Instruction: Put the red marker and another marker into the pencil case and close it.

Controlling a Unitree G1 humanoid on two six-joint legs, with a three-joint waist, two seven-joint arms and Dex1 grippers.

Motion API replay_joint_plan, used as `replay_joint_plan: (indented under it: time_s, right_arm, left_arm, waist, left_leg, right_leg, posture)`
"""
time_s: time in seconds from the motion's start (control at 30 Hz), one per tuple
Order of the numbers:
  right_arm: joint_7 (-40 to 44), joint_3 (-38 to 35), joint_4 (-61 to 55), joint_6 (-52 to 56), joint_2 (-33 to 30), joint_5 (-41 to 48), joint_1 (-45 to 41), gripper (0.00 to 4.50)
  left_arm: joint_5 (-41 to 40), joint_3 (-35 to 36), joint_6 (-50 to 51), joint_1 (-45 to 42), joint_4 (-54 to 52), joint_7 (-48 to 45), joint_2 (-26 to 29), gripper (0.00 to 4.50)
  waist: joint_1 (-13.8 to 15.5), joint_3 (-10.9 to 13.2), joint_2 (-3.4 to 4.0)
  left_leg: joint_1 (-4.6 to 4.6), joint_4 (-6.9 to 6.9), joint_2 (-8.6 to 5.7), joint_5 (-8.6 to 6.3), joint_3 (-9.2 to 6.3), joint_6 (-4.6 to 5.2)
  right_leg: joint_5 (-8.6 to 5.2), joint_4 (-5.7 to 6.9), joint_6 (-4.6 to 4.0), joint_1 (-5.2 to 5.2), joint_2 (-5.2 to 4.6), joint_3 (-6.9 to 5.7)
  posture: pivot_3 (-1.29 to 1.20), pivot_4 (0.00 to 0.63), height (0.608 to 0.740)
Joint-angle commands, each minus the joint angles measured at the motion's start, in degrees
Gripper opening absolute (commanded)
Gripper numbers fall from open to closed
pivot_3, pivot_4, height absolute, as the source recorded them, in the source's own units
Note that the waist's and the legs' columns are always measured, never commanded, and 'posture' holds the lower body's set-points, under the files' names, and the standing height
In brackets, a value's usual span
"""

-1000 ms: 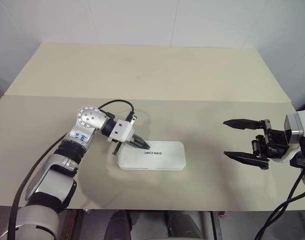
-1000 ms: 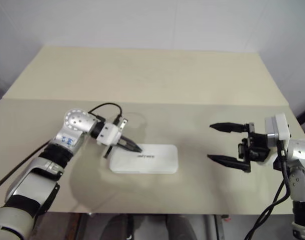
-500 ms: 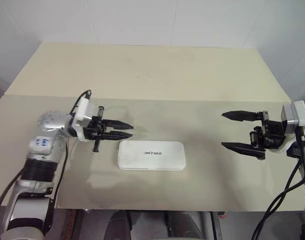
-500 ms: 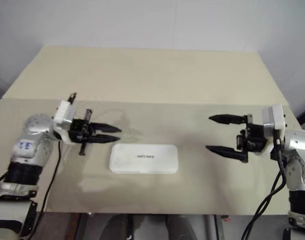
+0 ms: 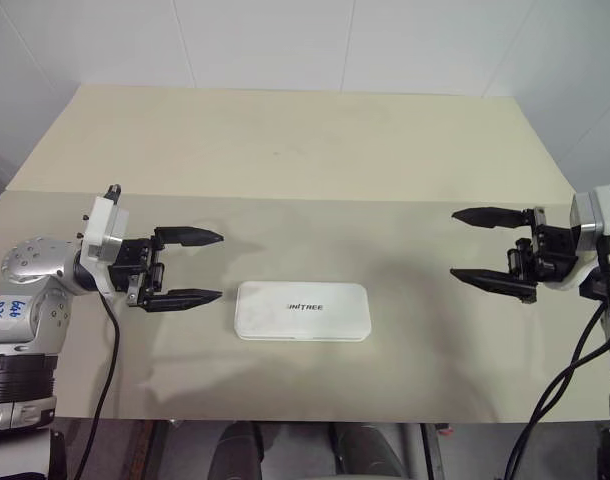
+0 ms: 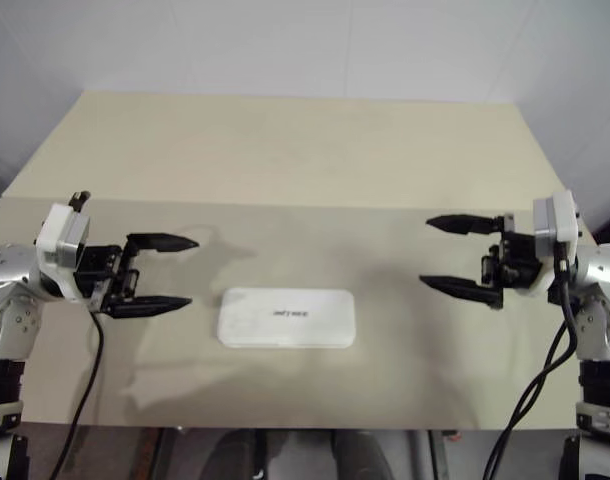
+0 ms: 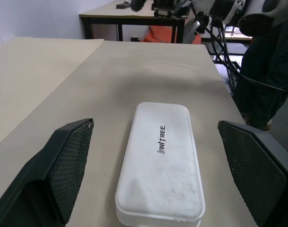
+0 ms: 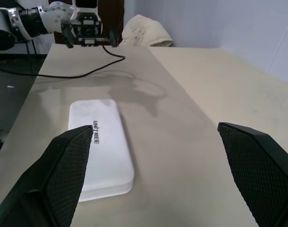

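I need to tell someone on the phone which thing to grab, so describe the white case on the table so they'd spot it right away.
Start from the wide beige table and look at its near edge, midway between the robot's two open black grippers, left and right. There lies the flat white hard-plastic pencil case, lid shut, touched by neither. It is a rounded-corner rectangle with small black lettering on top.

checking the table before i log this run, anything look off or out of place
Nothing stands out. The pencil case lies flat and shut on the table, square to its front edge, with both claws open and clear of it on either side.
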Motion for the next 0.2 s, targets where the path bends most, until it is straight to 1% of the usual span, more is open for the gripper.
replay_joint_plan:
  time_s: [0.03, 0.1, 0.2]
  right_arm:
    - [2.6, -0.2, 0.1, -0.5, -1.3, 0.2, -0.4, 4.5]
    - [2.6, -0.1, 0.0, -0.1, -1.2, 0.4, -0.5, 4.5]
    - [2.3, 1.0, 1.0, -0.4, -0.2, -0.1, -1.7, 4.5]
  left_arm:
    - [1.7, 1.5, -1.4, 1.1, -1.2, 0.7, 1.3, 4.48]
    - [2.1, 2.9, -1.9, 1.8, -1.7, 1.7, 1.9, 4.48]
    - [4.7, 2.8, -6.6, 0.3, 0.7, 3.4, 0.6, 4.48]
  waist:
    - [0.0, 0.0, 0.0]
    - [0.0, 0.0, 0.0]
    - [-0.1, 0.0, 0.01]
  left_leg:
    - [0.0, -0.03, 0.0, 0.0, 0.0, 0.0]
    - [0.0, -0.07, 0.0, -0.03, 0.0, -0.04]
    - [-0.01, -0.08, 0.04, -0.07, 0.01, -0.06]
  right_leg:
    - [-0.01, -0.01, -0.02, 0.0, 0.0, 0.0]
    - [-0.04, -0.01, -0.05, -0.03, 0.0, 0.0]
    - [-0.07, -0.02, -0.08, -0.06, 0.01, 0.0]
  posture:
    - [0.0, 0.15, 0.74]
    - [0.0, 0.15, 0.74]
    - [0.0, 0.15, 0.74]
